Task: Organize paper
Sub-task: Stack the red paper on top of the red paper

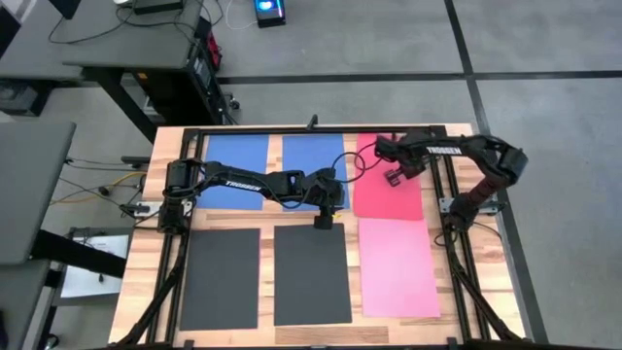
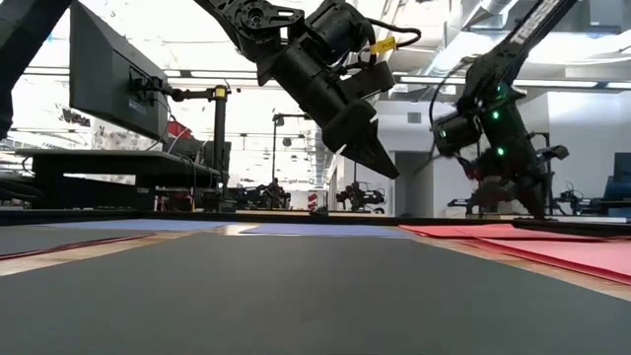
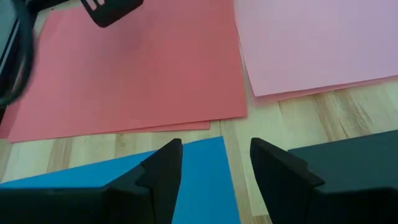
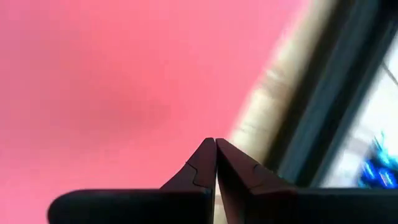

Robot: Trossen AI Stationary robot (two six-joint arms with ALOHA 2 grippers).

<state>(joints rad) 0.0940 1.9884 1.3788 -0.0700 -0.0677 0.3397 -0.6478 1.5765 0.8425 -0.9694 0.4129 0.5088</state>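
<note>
Coloured sheets lie flat on the wooden table: two blue sheets (image 1: 233, 167) at the far left, a red sheet (image 1: 386, 201) at the far right, a pink sheet (image 1: 398, 267) in front of it, and two black sheets (image 1: 222, 277) at the near left and middle. The left wrist view shows a second edge peeking out under the red sheet (image 3: 124, 74) and under the pink sheet (image 3: 311, 43). My left gripper (image 3: 214, 146) is open and hovers in the air (image 2: 386, 166) over the near right corner of the blue sheet (image 3: 199, 174). My right gripper (image 4: 215, 142) is shut, low over the far part of the red sheet (image 1: 396, 176). My right gripper points its shut fingertips (image 4: 208, 152) down at the far part of the red sheet (image 4: 112, 93). I cannot tell whether the tips touch the paper or stand just above it. The sheet lies flat on the table.
A black metal frame (image 1: 311, 129) runs along the table's far edge and down both sides. Bare wood strips (image 3: 261, 118) separate the sheets. A black cable (image 1: 352, 163) loops over the blue and red sheets between the arms. Desks and a monitor stand beyond the table.
</note>
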